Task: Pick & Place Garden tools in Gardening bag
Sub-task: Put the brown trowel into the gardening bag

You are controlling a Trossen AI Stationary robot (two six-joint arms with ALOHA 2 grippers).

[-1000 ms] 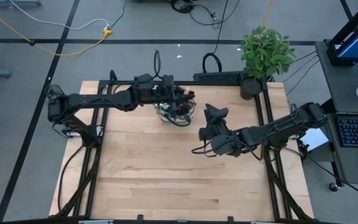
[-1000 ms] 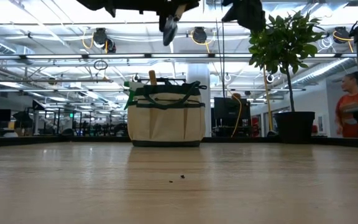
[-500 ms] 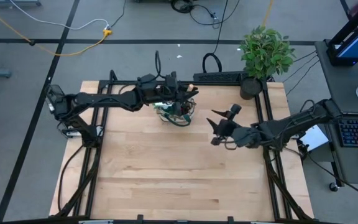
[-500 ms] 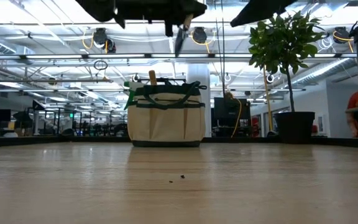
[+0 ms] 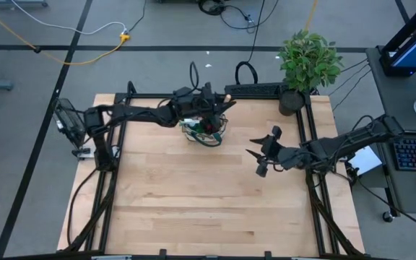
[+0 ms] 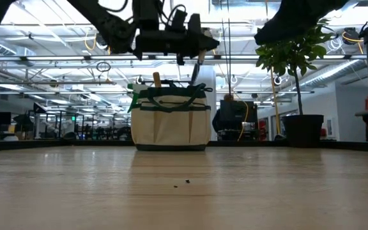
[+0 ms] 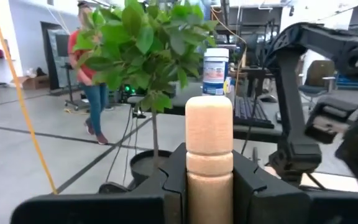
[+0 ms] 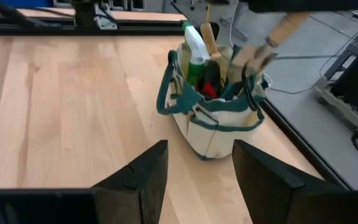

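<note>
While your left gripper (image 5: 219, 110) is lowering a clamped wooden-handled tool (image 7: 208, 146) over the gardening bag (image 6: 170, 119) at table's far centre | right gripper (image 5: 264, 154) is retreating rightward, fingers apart, empty | insertion appears imminent.

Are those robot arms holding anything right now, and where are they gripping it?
The left gripper clamps a wooden-handled garden tool by its handle, above the beige fabric bag. The right gripper is open and holds nothing.
</note>
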